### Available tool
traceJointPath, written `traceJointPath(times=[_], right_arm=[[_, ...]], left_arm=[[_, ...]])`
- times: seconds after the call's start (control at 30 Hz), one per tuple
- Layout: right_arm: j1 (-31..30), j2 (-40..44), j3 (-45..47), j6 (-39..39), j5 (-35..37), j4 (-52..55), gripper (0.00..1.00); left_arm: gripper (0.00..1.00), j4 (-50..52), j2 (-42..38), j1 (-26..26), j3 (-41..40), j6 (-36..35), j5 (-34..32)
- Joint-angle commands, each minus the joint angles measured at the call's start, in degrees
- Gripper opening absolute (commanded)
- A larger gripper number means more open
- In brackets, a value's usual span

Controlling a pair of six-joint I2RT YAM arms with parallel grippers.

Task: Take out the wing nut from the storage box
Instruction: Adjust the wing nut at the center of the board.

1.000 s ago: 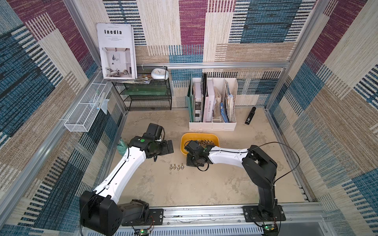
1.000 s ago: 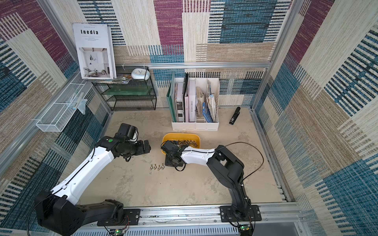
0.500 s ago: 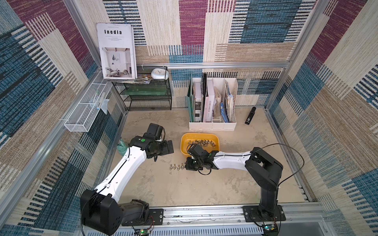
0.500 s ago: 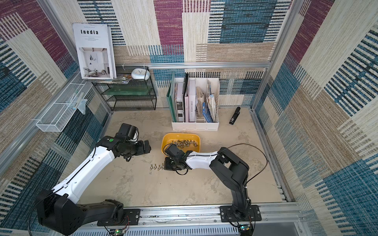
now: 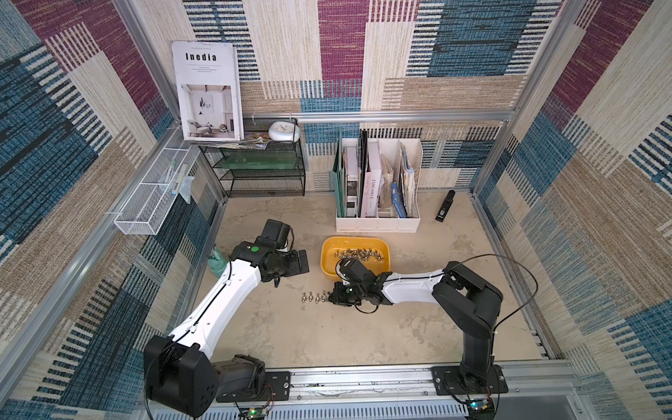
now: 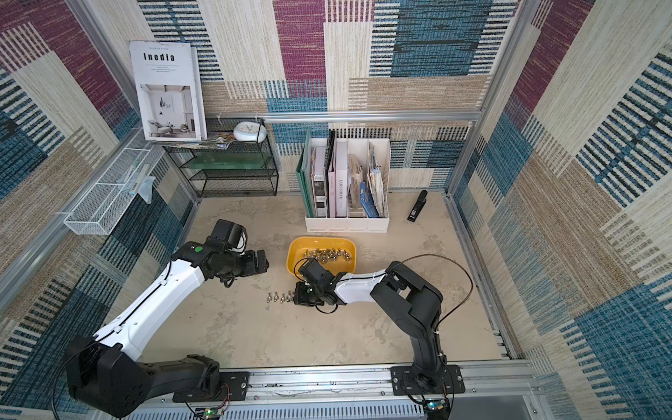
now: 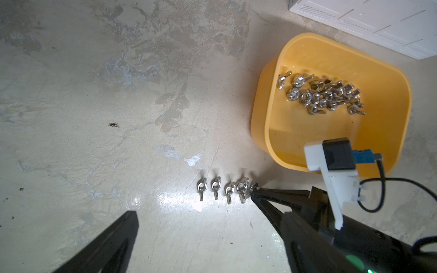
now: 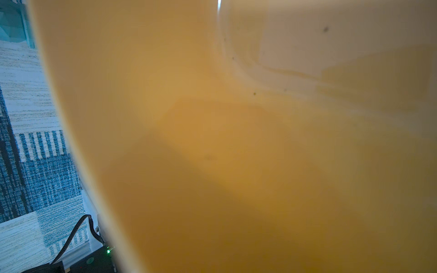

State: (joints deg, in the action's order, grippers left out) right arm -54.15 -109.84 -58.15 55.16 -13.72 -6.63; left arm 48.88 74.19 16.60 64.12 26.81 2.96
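My right end effector (image 7: 253, 194) is down at the worktop (image 5: 327, 338), its two fingers pressed together to a narrow point. At that point sits a wing nut (image 7: 254, 185), partly hidden by the fingertips, and it looks pinched between them. It lies outside the storage box (image 5: 354, 240), at the end of a row of wing nuts (image 7: 222, 189). The four in the row lie side by side on the bare worktop, and the nearest one is just beside the one at my fingertips. In both top views the row (image 5: 313, 297) (image 6: 279, 298) lies near the box's corner on my left side, nearer to my bases than the box and apart from its wall.

The storage box (image 6: 320, 240) stands upright on the worktop, near the front of the white file holder (image 5: 378, 222). A heap of wing nuts (image 7: 324, 97) lies on its floor, towards the file-holder side. My right wrist camera shows little but the box's blurred yellow wall (image 8: 212, 141).

My left end effector (image 5: 303, 261) hovers to the left of the box with its fingers spread wide and nothing between them.
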Motion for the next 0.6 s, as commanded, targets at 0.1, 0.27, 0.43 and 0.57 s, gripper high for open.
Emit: traceJointPath(times=[0.1,0.27,0.43,0.57], right_arm=[[0.46,-0.28,0.73,0.57,-0.7,2.32,0.09],[0.51,0.78,1.53,0.82,0.72,4.1,0.19],[0.66,1.63,2.29,1.35,1.97,5.74,0.24],[0.7,1.68,1.76,1.53,2.9,7.18,0.24]], left_arm=[[0.99,-0.61,0.35,-0.08,0.24,-0.27,0.29],[0.99,-0.72,0.43,-0.1,0.14,-0.31,0.46],[0.99,-0.75,0.43,-0.08,0.11,-0.31,0.64],[0.99,-0.74,0.32,-0.08,0.13,-0.26,0.82]])
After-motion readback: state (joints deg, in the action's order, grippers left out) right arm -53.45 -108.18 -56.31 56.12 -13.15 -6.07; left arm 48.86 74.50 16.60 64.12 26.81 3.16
